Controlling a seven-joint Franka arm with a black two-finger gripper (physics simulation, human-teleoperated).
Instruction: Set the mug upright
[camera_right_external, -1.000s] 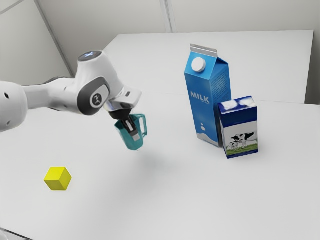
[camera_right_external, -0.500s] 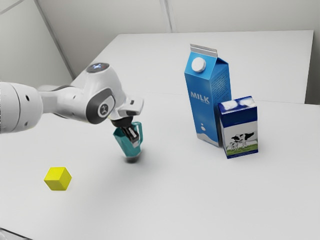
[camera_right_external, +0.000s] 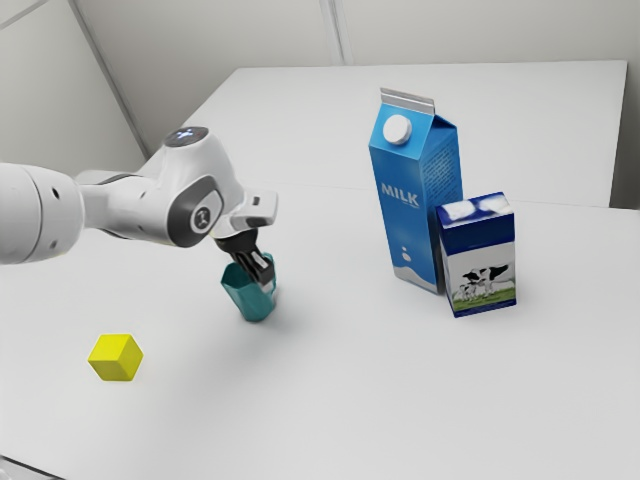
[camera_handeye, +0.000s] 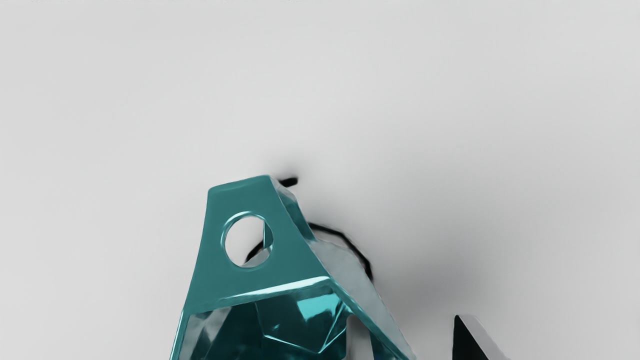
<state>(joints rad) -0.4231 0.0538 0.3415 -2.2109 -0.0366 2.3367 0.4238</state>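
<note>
Nearest in the exterior view, a yellow cube (camera_right_external: 116, 358) sits on the white desk (camera_right_external: 400, 410), toward that view's left. A little beyond it is the teal mug (camera_right_external: 252, 300), mouth up and looking about upright, its handle (camera_handeye: 239, 197) toward the exterior view's right. Its base is at the desk or very close to it; contact is hard to judge from here.

The hand (camera_right_external: 262, 276) slants down into the mug's mouth from the arm (camera_right_external: 130, 208). Its fingers stand apart with the mug's wall between them: one finger (camera_handeye: 358, 342) inside the mug, the other (camera_handeye: 475, 345) outside, with a gap between that outer tip and the wall.

Well apart from the mug, toward the exterior view's right, stands a small carton with cows (camera_right_external: 482, 275). Just behind and beside it is a taller blue milk carton (camera_right_external: 412, 220) with a white cap. Farthest back are pale walls (camera_right_external: 480, 30).
</note>
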